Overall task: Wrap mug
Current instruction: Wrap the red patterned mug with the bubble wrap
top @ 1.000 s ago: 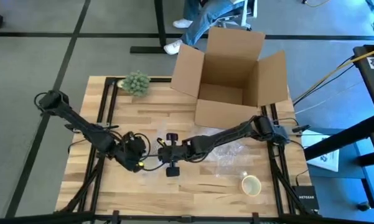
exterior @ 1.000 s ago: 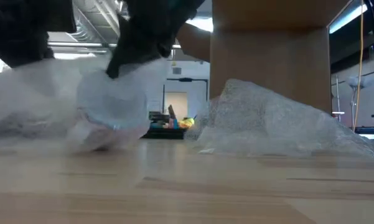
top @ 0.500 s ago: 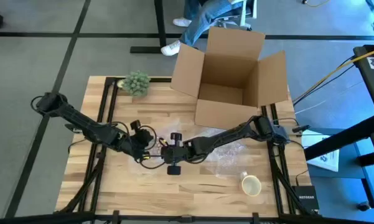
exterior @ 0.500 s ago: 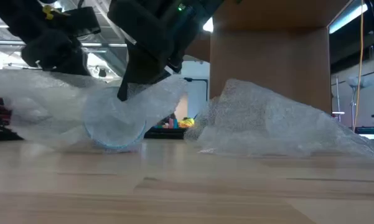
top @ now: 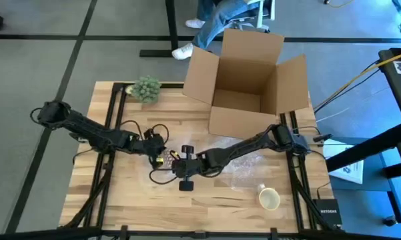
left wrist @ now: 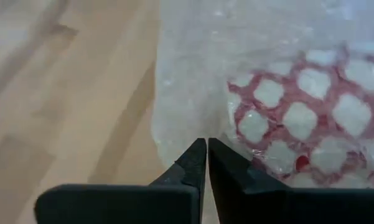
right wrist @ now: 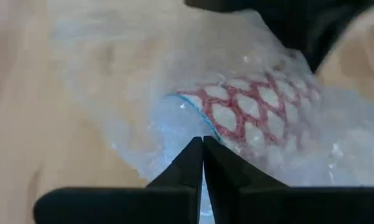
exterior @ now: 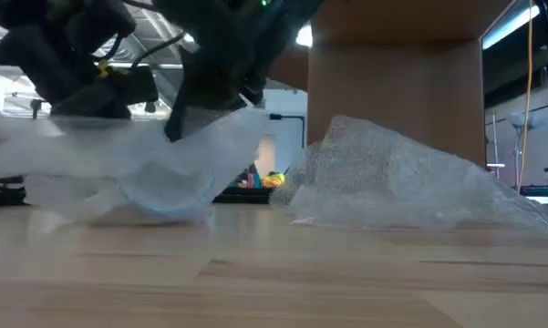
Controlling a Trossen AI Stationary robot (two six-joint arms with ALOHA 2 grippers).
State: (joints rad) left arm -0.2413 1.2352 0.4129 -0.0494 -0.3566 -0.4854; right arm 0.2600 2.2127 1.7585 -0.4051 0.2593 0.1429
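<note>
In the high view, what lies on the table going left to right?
Left gripper → right gripper at the wrapped mug → loose bubble wrap → white cup.

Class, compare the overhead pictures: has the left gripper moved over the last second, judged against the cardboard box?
Yes. In the high view the left gripper has travelled toward the right side of the table, ending nearer the cardboard box and close beside the right gripper.

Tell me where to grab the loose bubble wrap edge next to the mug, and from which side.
Judging by the left wrist view, pinch the free edge of the bubble wrap where it lies flat on the table, just clear of the red-patterned mug. Come in low from the bare wood side; the sheet is thin there, and the mug bulges behind it.
</note>
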